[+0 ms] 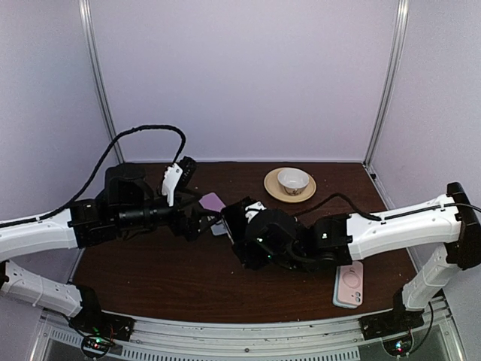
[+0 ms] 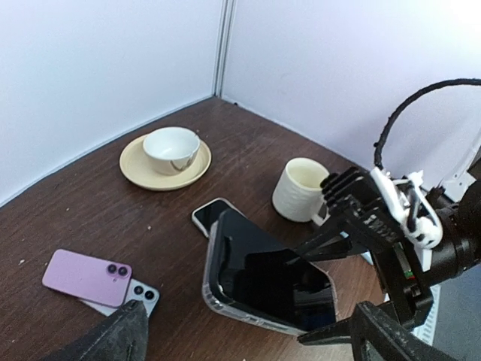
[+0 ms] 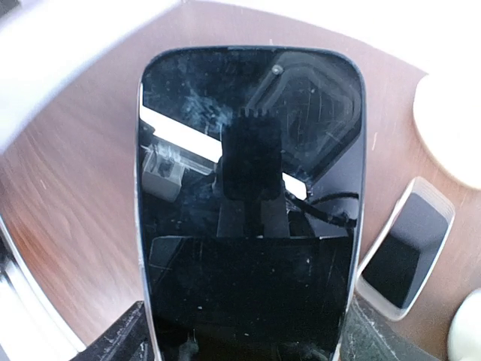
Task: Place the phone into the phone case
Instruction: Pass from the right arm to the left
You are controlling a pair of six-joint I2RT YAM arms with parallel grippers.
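Note:
A black phone [image 2: 270, 278] is tilted above the table, its lower edge and left corner sitting in a clear phone case [image 2: 213, 299] while its upper corner stands proud of the case rim. My right gripper [image 3: 252, 338] is shut on the phone's end, and the dark screen [image 3: 248, 150] fills the right wrist view. From the left wrist view those right fingers [image 2: 338, 241] reach in from the right. My left gripper [image 2: 244, 335] is open, one finger on either side below the cased phone and touching nothing. From above, both grippers [image 1: 194, 218] [image 1: 239, 218] meet mid-table.
A second cased phone [image 2: 213, 213] lies flat just behind. A pink phone [image 2: 86, 272] overlaps a pale one [image 2: 139, 295] at the left. A white mug [image 2: 301, 188] and a bowl on a saucer [image 2: 171, 149] stand farther back. A pink case [image 1: 349, 284] lies near the right arm.

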